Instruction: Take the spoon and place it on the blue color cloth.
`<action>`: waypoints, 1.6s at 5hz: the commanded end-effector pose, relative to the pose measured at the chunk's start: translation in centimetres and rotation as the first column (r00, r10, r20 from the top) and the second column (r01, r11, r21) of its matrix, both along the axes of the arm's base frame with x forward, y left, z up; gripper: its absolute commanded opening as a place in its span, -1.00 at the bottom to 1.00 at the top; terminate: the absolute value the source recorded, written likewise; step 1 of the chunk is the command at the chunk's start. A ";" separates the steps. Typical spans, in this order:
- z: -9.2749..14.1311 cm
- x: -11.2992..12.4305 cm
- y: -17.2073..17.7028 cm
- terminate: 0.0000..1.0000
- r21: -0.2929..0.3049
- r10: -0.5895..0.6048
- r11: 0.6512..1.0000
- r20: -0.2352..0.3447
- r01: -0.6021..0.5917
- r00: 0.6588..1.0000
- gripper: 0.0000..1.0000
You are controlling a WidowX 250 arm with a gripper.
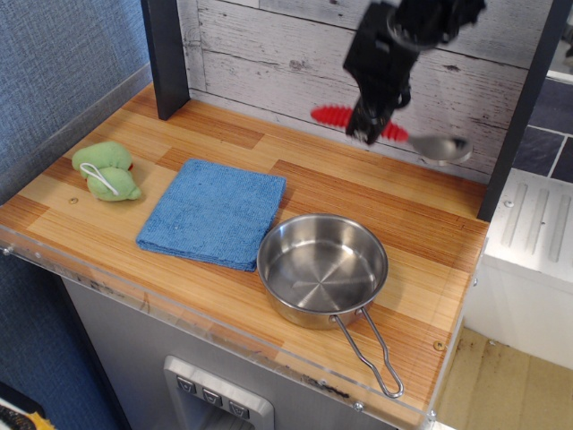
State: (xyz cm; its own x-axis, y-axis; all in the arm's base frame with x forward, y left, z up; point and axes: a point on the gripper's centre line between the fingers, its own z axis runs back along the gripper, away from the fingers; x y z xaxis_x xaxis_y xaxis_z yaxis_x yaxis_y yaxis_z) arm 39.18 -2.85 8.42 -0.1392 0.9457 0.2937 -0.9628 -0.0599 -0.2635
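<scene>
One step done: the gripper (370, 131) was clamped on the red handle of the spoon (403, 134), which hung in the air, level, at far right before the plank wall.
Left to do: carry it left and nearer, lower it, let go on the cloth (215, 211).
Table (421, 251): wood, with all else resting on it.
Cloth: flat, bare, left of centre.
Pan (322, 269): near right, touching the cloth's corner; not in the likely path.
Plush (106, 170): green, far left, well apart.
</scene>
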 end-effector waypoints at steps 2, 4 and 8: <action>5.8 -7.9 7.2 -1.00 0.063 -0.043 0.997 0.109 0.036 0.993 -1.00; 3.5 -10.2 12.4 -1.00 0.064 0.062 0.996 0.066 -0.067 0.996 -1.00; -3.1 -9.4 11.2 -1.00 0.069 0.061 0.996 -0.044 -0.057 0.997 -1.00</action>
State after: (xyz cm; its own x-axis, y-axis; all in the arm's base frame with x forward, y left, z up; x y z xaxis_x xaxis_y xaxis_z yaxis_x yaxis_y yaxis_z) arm 29.79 8.38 4.15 -0.1783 0.9143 0.3636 -0.9743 -0.1122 -0.1955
